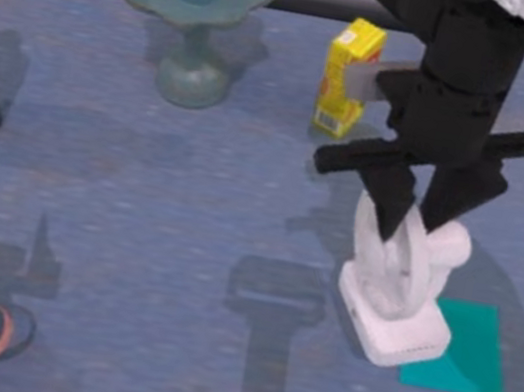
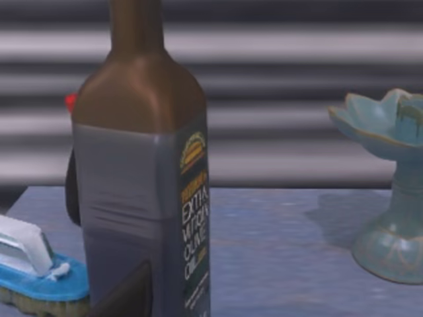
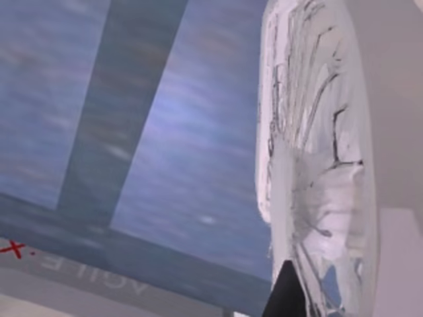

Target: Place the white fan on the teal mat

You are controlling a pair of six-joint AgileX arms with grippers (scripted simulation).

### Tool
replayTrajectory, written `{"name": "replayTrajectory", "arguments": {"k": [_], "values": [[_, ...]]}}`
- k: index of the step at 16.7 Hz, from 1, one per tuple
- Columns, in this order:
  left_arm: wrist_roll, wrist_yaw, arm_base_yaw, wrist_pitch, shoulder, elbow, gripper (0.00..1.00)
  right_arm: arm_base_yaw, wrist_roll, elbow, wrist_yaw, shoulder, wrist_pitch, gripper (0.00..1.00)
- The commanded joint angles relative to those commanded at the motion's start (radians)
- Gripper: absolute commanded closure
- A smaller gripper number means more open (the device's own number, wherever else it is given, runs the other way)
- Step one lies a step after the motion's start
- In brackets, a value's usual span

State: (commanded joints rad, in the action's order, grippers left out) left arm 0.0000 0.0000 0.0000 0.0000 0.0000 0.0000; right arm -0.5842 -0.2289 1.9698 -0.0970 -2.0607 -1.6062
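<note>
The white fan stands upright at the right of the desk, its rectangular base overlapping the far-left corner of the teal mat and the rest hanging off onto the bare surface. Your right tool reaches down from above and clamps the round grille head between its two dark fingers, so the fan is gripped, not free. To finish this step well, you should carry the base further onto the mat toward the right until it sits squarely inside the teal rectangle, keep the fan vertical, and release only once the base lies flat. The grille is thin ribbed plastic, smooth and probably slippery, so squeeze no harder than needed; the boxy base looks stable. The mat is flat, thin and plain, and may slide if you drag the fan across it. Your left arm is parked at the left edge beside a dark olive-oil bottle.
</note>
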Motion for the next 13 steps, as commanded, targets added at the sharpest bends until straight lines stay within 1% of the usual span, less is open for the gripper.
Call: {"name": "replayTrajectory", "arguments": {"k": [2, 4, 8, 11, 13], "values": [[0.000, 0.000, 0.000, 0.000, 0.000, 0.000, 0.00, 0.026, 0.248, -0.069, -0.008, 0.064, 0.012, 1.00], [0.000, 0.000, 0.000, 0.000, 0.000, 0.000, 0.00, 0.055, 0.500, -0.140, -0.008, 0.129, 0.034, 1.00], [0.000, 0.000, 0.000, 0.000, 0.000, 0.000, 0.00, 0.112, 0.949, -0.283, 0.013, 0.245, 0.097, 1.00], [0.000, 0.000, 0.000, 0.000, 0.000, 0.000, 0.00, 0.150, 1.195, -0.377, 0.042, 0.311, 0.148, 1.00], [0.000, 0.000, 0.000, 0.000, 0.000, 0.000, 0.00, 0.170, 1.307, -0.427, 0.062, 0.344, 0.180, 1.00]]}}
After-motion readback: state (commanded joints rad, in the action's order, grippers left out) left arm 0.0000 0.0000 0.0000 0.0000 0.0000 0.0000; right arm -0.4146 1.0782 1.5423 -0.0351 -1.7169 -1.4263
